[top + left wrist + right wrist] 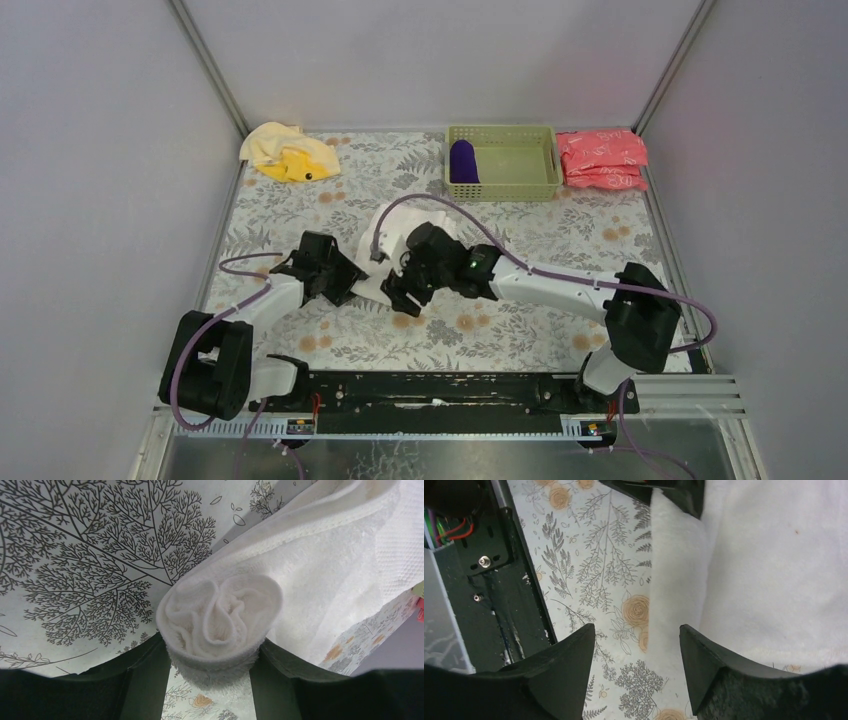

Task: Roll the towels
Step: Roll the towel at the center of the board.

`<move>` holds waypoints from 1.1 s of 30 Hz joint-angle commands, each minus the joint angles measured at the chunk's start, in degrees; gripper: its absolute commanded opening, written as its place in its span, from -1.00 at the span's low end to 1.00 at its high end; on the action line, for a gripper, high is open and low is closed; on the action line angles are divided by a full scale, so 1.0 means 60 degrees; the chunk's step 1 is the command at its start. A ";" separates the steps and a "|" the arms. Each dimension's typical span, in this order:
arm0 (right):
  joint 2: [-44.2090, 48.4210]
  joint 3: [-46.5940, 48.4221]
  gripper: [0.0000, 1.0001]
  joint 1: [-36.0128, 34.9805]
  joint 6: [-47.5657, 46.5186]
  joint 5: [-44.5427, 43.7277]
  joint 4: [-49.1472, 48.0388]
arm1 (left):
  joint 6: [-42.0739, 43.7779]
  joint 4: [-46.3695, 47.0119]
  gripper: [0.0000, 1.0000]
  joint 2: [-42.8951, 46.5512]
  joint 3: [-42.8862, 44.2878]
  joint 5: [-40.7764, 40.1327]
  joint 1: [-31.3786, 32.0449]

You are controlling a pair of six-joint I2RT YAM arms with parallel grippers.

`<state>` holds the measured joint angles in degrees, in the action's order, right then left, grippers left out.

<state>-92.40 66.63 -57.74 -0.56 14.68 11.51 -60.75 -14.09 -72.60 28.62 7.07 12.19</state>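
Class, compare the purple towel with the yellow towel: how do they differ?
The purple towel is rolled into a cylinder; the yellow towel lies crumpled. The purple one sits in the basket; the yellow one on the table. Both are small, at the far edge.

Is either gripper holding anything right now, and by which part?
The left gripper grips the white towel by its rolled end, the spiral pinched from both sides. The right gripper holds nothing; its open jaws stand over the towel's edge.
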 commanded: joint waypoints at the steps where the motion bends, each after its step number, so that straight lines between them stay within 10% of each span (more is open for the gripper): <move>1: 0.0164 -0.0200 0.38 -0.0912 -0.1587 -0.1392 -0.0683 | 0.0426 -0.0898 0.05 -0.0344 -0.0202 -0.0717 -0.0084; 26: -0.3244 -0.0496 0.36 -0.1135 -0.2402 -0.4404 -0.0086 | 0.0887 -0.1012 0.12 -0.0827 0.0378 -0.0757 -0.0083; 33: -0.3237 -0.0624 -0.29 -0.1088 -0.1943 -0.3412 0.0415 | 0.1027 -0.1112 0.16 -0.0933 0.0716 -0.0831 -0.0083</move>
<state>-108.38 65.32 -64.95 -15.88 -11.49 3.11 -57.60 -15.38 -76.84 32.77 6.94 12.19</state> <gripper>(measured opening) 0.467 0.571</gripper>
